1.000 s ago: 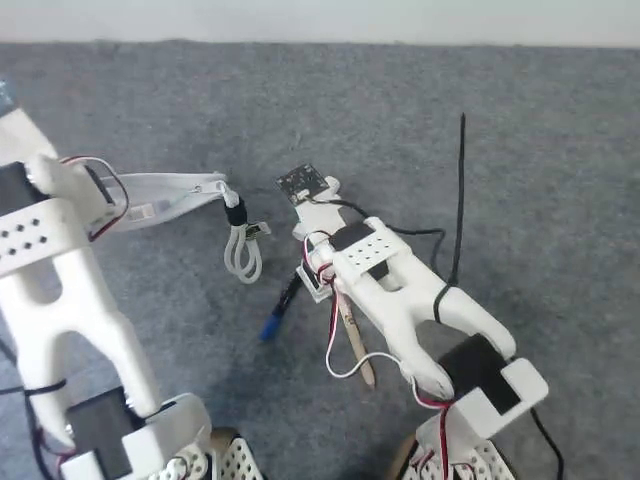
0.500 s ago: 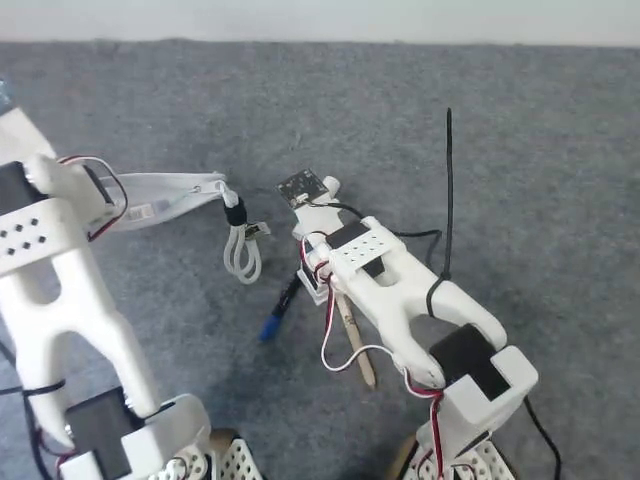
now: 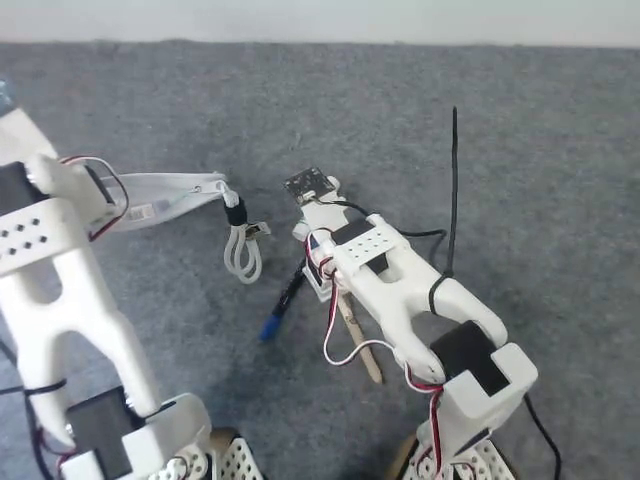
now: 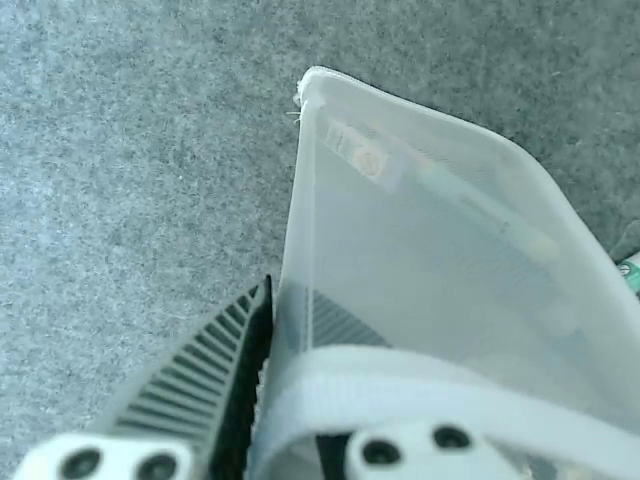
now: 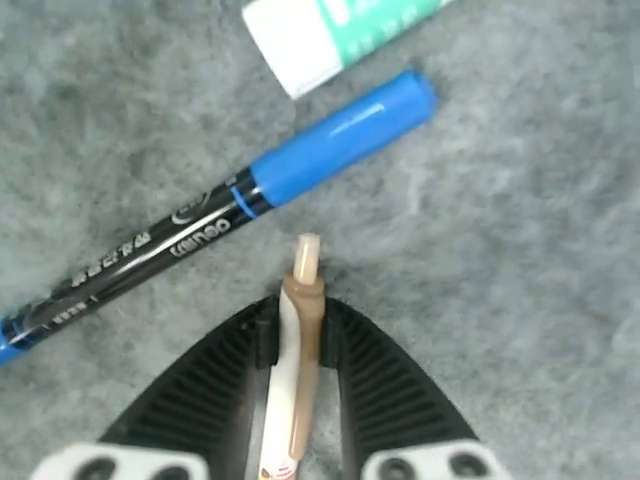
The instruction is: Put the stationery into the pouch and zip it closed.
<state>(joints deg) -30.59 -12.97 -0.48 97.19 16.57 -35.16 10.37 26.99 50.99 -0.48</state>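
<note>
– What takes up the most room?

– The grey carpet [image 3: 540, 140] that everything rests on. Then come the two white arms. The left arm [image 3: 60, 290] stands right at the pouch, and the right arm [image 3: 400, 285] is well apart from it, out past its strap end.

– And the pouch itself?

– The pouch [image 3: 170, 197] is see-through white and is held up off the carpet. The left pincer [image 4: 290, 300] is clamped on one edge of it, with a ribbed black finger [image 4: 215, 370] on one side and the other finger seen through the fabric.

– Is anything in it?

– There are pale shapes behind the fabric, but I cannot tell what they are.

– Where are the pens?

– A blue pen [image 3: 283, 303] lies on the carpet near the pouch's strap end, not touching it. A tan pen [image 3: 358, 335] is farther from the pouch, beyond the blue one. The right pincer [image 5: 298, 318] is closed just above one end of it.

– Anything smaller?

– A white and green stick [image 5: 330, 25] lies just beside the blue pen's end. I cannot tell how far it is from the pouch. A white strap [image 3: 243, 255] hangs in a loop from the pouch's free end.
</note>
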